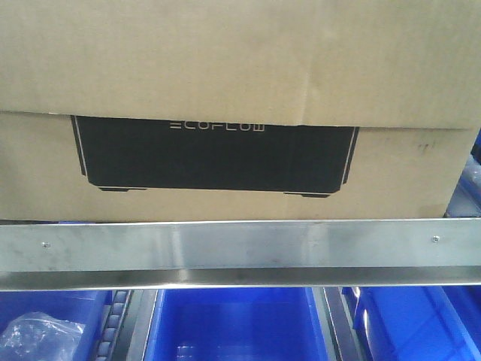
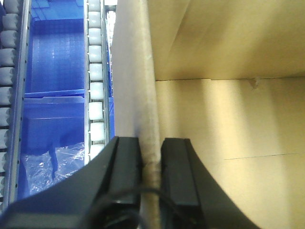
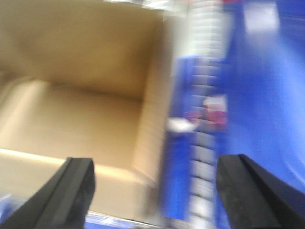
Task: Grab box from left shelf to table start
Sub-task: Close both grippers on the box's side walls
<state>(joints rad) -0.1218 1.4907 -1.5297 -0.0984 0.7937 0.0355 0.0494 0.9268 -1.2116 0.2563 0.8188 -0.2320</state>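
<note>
The brown cardboard box (image 1: 225, 75) with a black ECOFLOW panel fills the front view, resting on the left shelf behind its brushed silver rail (image 1: 240, 248). In the left wrist view my left gripper (image 2: 151, 157) is shut on the box's upright left wall edge (image 2: 143, 86), one finger outside, one inside the open box. In the blurred right wrist view my right gripper (image 3: 157, 181) is open wide above the box's right wall (image 3: 152, 119), which stands between the fingers untouched. The box interior (image 3: 71, 114) looks empty.
Blue plastic bins (image 1: 233, 323) sit under the rail. A clear plastic bag (image 1: 37, 335) lies in the lower left bin. Grey roller tracks (image 2: 95, 71) run beside the box on the left and on the right (image 3: 205, 143), with blue bins (image 2: 52, 71) beyond.
</note>
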